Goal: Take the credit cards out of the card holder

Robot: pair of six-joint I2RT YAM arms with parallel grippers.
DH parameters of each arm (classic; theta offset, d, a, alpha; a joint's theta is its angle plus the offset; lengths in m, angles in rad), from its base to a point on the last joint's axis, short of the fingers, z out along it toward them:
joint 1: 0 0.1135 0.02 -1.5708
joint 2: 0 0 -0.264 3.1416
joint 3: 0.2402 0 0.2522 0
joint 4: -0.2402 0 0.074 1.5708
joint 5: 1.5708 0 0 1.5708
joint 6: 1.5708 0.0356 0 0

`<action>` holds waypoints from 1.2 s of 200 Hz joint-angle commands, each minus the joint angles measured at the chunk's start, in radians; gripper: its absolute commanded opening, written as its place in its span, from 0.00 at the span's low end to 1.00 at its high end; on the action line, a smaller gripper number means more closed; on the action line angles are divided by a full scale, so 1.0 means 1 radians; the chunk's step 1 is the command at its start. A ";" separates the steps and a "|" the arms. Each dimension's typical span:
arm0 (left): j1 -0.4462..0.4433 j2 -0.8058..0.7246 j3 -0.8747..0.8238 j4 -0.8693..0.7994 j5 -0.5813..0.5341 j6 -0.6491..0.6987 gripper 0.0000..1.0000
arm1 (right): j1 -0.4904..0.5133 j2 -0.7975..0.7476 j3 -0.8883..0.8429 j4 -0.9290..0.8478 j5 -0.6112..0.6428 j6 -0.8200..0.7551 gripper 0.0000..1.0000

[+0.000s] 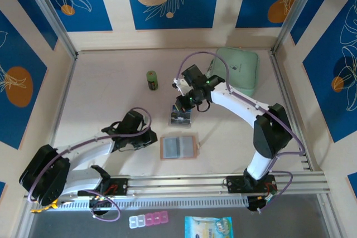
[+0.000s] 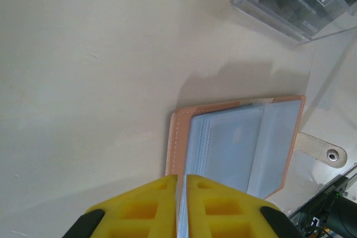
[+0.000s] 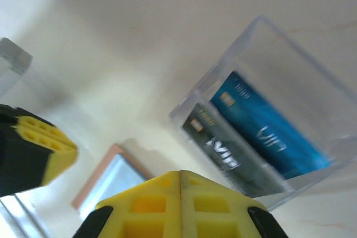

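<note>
Salmon-pink and lying open on the table (image 1: 111, 93), the card holder (image 1: 179, 147) shows its greyish clear pockets face up, with its snap tab (image 2: 321, 151) sticking out to one side. The left gripper (image 2: 182, 178) sits at the holder's edge. Its yellow fingers are almost together with nothing between them, and the pale blue seen in the gap is the holder's pockets beyond. Two credit cards (image 3: 268, 132), one blue and one dark, lie face up inside a clear box (image 1: 180, 119) just beyond the holder. The right gripper (image 3: 180, 174) hangs over that box with its fingers pressed flat together and nothing between them.
</note>
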 commanded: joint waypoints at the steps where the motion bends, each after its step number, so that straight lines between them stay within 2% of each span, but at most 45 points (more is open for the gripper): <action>1: -0.028 0.011 -0.014 0.033 0.016 -0.029 0.11 | 0.008 -0.053 -0.066 0.064 -0.115 0.248 0.04; 30: -0.073 0.027 -0.009 0.039 0.000 -0.042 0.11 | 0.026 -0.097 -0.143 0.072 -0.170 0.392 0.02; 63: -0.113 0.047 -0.024 0.078 -0.013 -0.071 0.11 | 0.047 -0.136 -0.225 0.062 -0.169 0.450 0.03; 82: -0.131 0.061 -0.029 0.090 -0.020 -0.080 0.10 | 0.068 -0.164 -0.291 0.111 -0.190 0.492 0.08; 140: -0.155 0.103 -0.052 0.119 -0.044 -0.082 0.08 | 0.160 -0.177 -0.383 0.189 -0.148 0.593 0.24; 240: -0.156 0.116 -0.074 0.110 -0.050 -0.076 0.07 | 0.253 -0.100 -0.460 0.294 -0.114 0.725 0.30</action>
